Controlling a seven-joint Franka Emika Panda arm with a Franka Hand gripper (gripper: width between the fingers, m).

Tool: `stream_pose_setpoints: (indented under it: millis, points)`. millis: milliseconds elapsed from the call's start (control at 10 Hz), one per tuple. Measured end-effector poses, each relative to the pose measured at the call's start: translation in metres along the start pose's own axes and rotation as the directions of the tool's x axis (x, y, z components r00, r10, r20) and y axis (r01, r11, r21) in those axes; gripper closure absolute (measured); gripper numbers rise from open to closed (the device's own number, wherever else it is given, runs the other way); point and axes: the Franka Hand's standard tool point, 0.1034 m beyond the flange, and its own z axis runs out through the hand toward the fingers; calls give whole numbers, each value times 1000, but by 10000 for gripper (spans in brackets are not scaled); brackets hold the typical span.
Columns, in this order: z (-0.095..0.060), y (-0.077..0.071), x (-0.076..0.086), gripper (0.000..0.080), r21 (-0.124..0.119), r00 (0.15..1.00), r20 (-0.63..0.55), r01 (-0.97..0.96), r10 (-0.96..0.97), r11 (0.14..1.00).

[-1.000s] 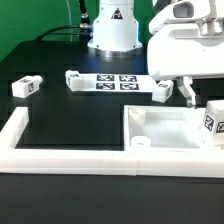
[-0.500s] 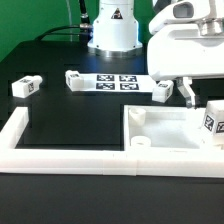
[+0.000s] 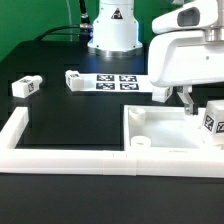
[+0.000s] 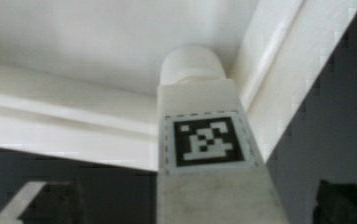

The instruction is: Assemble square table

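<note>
- Gripper point(image 4: 189, 199): fingers point(image 4: 33, 200) stood wide apart, one at each side of the wrist view, with nothing clamped.
- Leg point(image 4: 207, 140): white block, tag facing the wrist camera. It lay in the gap between the two fingers, with clear space on both sides and touching neither.
- Same leg, exterior view point(image 3: 213, 120): stood upright at the exterior view's right edge, on the tabletop. One dark finger point(image 3: 186, 99) hung just beside it, toward the exterior view's left and slightly higher.
- Tabletop point(image 3: 160, 128): white square slab, flat on the black table point(image 3: 70, 115), against the border wall point(image 3: 60, 143).
- Second leg point(image 3: 160, 92): on its side near the gripper, partly hidden behind the arm.
- Third leg point(image 3: 72, 78): on its side just beside the marker board point(image 3: 115, 82), at its end toward the exterior view's left.
- Fourth leg point(image 3: 25, 86): on its side, well apart, far toward the exterior view's left.
</note>
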Motion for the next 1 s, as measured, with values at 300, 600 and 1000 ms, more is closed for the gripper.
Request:
stream_pose_setpoints:
  millis: [300, 600, 1000]
  points:
    - [-4, -8, 2, 151, 32, 974, 224, -36, 28, 999]
    - [-1, -8, 7, 275, 28, 976, 212, -53, 46, 998]
    - [-1, -7, 7, 501, -23, 934, 211, -290, 288, 957]
